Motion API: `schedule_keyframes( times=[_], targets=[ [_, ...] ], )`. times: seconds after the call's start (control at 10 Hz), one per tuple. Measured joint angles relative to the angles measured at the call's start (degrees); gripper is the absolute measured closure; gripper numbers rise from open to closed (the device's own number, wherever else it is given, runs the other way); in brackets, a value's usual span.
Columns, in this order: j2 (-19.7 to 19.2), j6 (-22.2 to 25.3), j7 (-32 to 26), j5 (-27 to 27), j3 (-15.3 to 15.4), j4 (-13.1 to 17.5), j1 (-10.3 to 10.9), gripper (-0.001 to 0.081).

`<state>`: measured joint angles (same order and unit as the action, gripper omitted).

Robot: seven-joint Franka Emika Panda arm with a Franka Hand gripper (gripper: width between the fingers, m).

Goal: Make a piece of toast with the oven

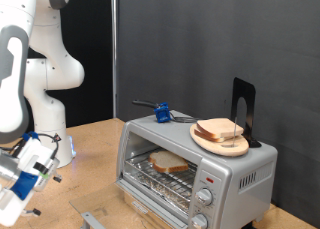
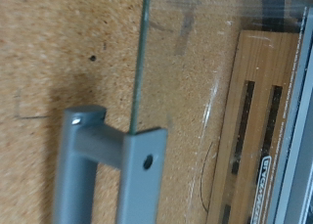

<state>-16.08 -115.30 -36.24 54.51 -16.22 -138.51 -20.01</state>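
The silver-grey oven [image 1: 212,167] stands at the exterior view's right on a wooden table. Its glass door is dropped open, with the grey handle [image 1: 91,220] at the view's bottom edge. A slice of toast [image 1: 170,162] lies on the wire rack inside. My gripper [image 1: 24,177] hangs low at the exterior view's left, apart from the oven and its door, with nothing seen in it. The wrist view shows no fingers. It looks down on the open glass door [image 2: 220,77] and its handle [image 2: 98,170].
A round wooden plate [image 1: 205,139] with more bread slices [image 1: 220,129] sits on the oven's top. Beside it are a small blue object [image 1: 160,113] and a black upright stand [image 1: 243,107]. The white arm base [image 1: 45,99] stands at the left.
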Motion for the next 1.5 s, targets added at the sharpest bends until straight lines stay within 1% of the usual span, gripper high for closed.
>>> schedule_keyframes(
  times=[0.2, 0.5, 0.7, 0.8, 0.9, 1.0, 1.2, 1.3, 1.4, 1.5],
  targets=[
    [-1.09, -1.59, 0.0, 2.6, 2.47, -1.14, 1.02, -0.0002],
    [-1.5, -3.42, 0.21, 6.49, 5.84, -2.68, 3.1, -0.0002],
    [-1.39, -3.8, 0.67, 8.2, 7.35, -3.3, 4.17, -0.0002],
    [-1.06, -3.14, 1.32, 8.31, 7.8, -3.42, 4.35, -0.0002],
    [-0.25, -0.94, 2.3, 8.17, 7.81, -3.48, 4.22, -0.0002],
    [1.08, 3.26, 3.83, 7.26, 7.32, -3.33, 3.66, -0.0002],
    [4.26, 13.62, 7.09, 3.48, 5.91, -2.36, 1.79, -0.0002],
    [5.58, 17.38, 7.97, 2.12, 5.45, -1.86, 1.11, -0.0002],
    [7.1, 19.75, 8.89, 1.57, 5.19, -1.61, 0.89, -0.0002],
    [8.8, 20.76, 9.77, 1.56, 5.24, -1.67, 0.95, -0.0002]
  ],
)
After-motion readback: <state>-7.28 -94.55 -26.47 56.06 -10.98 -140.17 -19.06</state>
